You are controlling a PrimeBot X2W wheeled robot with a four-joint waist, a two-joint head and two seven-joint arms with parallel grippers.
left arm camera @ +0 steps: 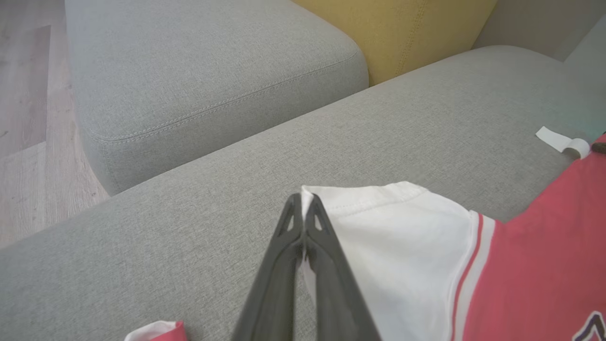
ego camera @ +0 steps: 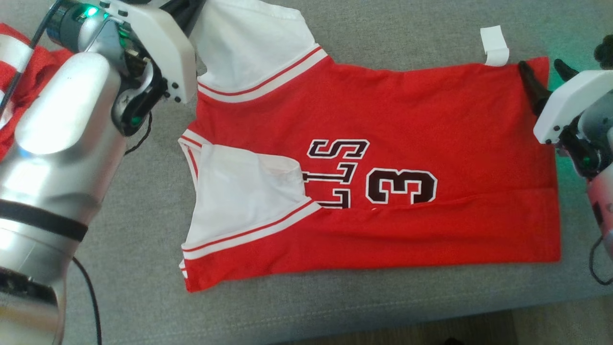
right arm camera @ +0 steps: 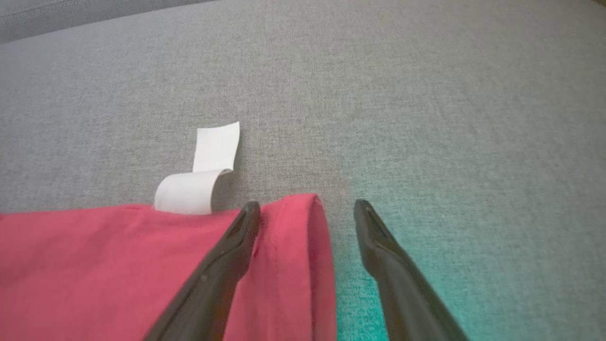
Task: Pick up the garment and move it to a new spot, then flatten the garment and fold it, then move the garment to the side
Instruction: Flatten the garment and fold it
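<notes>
A grey woven sofa seat point(ego camera: 335, 38) is the work surface. Behind the seat stands a yellow cushion point(left arm camera: 402, 33), and off the seat's left end sits a separate grey block point(left arm camera: 213, 71) on a pale wood floor point(left arm camera: 23, 118). At the seat's far left lies another bit of red and white cloth point(ego camera: 28, 76).

The red jersey point(ego camera: 431, 120) lies flat across the middle of the seat, close to the seat's front edge. Its long axis runs along the seat's length: collar and white sleeves toward the seat's left end, hem toward the right end, so the dark "3" and letters read sideways. The front sleeve point(ego camera: 239, 191) is folded in over the red body, and a crease along the front side cuts across the print. A white label point(ego camera: 495, 45) curls out from the hem's back corner onto the bare seat.

The left gripper point(left arm camera: 303, 203) is pinched tight on the corner of the back sleeve point(left arm camera: 402, 237), holding it just above the seat. The right gripper point(right arm camera: 307, 208) stands wide apart and holds nothing: one finger rests on the red hem corner, the other over bare seat just past it.
</notes>
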